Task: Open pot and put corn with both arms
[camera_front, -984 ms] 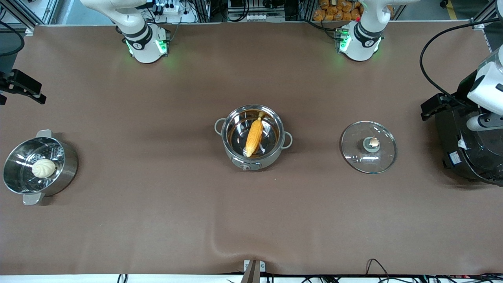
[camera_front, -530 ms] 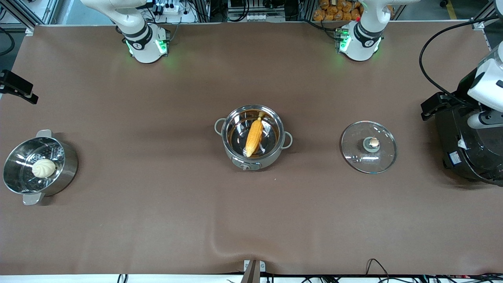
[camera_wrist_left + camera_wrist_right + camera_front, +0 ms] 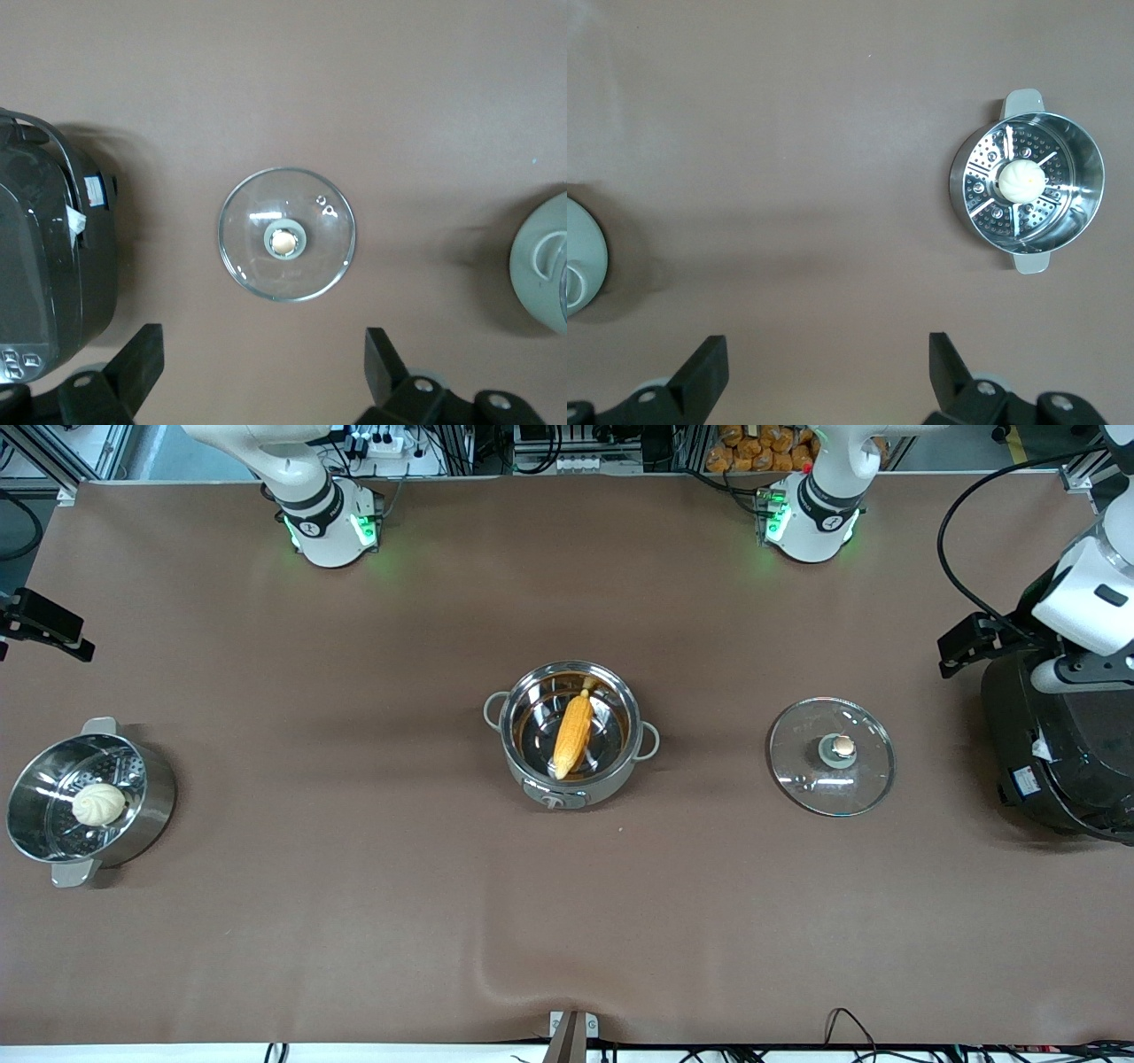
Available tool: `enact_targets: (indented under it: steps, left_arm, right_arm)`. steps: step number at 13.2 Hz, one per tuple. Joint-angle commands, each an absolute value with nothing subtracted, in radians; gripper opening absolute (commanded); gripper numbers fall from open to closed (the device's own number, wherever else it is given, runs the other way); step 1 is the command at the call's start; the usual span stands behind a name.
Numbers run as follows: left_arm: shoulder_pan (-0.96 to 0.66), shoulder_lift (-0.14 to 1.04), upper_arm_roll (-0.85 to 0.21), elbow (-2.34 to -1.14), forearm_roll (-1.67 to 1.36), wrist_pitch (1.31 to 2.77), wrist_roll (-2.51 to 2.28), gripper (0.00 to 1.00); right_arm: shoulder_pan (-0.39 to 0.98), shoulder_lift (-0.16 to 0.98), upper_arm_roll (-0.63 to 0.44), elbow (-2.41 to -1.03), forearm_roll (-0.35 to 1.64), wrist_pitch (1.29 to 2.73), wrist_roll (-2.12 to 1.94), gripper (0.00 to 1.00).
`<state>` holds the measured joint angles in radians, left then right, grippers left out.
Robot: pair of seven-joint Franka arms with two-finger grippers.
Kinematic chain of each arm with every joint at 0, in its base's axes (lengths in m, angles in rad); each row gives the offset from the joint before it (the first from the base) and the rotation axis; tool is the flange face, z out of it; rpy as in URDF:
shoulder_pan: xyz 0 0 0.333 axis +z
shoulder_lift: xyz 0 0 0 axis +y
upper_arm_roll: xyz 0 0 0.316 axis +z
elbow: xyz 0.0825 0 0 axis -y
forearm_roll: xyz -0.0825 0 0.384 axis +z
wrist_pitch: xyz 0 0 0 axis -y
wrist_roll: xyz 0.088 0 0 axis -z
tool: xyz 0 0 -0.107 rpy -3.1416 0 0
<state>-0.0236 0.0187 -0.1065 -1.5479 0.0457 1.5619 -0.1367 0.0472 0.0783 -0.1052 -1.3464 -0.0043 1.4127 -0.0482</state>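
The grey-silver pot (image 3: 620, 775) stands open at the table's middle with the yellow corn (image 3: 573, 734) lying inside it. Its glass lid (image 3: 831, 756) lies flat on the table toward the left arm's end and also shows in the left wrist view (image 3: 286, 235). My left gripper (image 3: 970, 645) hangs high beside the black rice cooker, open and empty (image 3: 261, 363). My right gripper (image 3: 44, 624) hangs high at the right arm's end of the table, open and empty (image 3: 824, 363). The pot's edge shows in both wrist views (image 3: 540, 266) (image 3: 580, 257).
A steel steamer pot (image 3: 155, 797) with a white bun (image 3: 97, 804) stands at the right arm's end, and shows in the right wrist view (image 3: 1090, 177). A large black rice cooker (image 3: 1063, 753) stands at the left arm's end (image 3: 44, 266). A brown cloth covers the table.
The left arm's hand has shifted toward the robots' side, over the rice cooker. The right gripper has shifted slightly at the table's end. Pot, corn and lid have not moved.
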Motion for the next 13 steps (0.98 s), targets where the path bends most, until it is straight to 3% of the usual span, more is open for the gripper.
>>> enact_targets:
  steps: [1,6,13]
  left_arm:
    - [-0.032,-0.015,-0.074,-1.572,0.011,1.534,-0.106,1.00]
    - [-0.031,0.009,-0.080,-1.490,-0.003,1.450,-0.110,1.00]
    - [-0.031,0.011,-0.080,-1.488,0.008,1.451,-0.115,1.00]
  right_arm:
    - [0.023,0.087,-0.087,-1.325,-0.003,1.401,-0.046,1.00]
    - [0.020,0.100,-0.091,-1.327,0.011,1.408,-0.040,1.00]
    - [0.021,0.101,-0.091,-1.328,-0.003,1.410,-0.044,1.00]
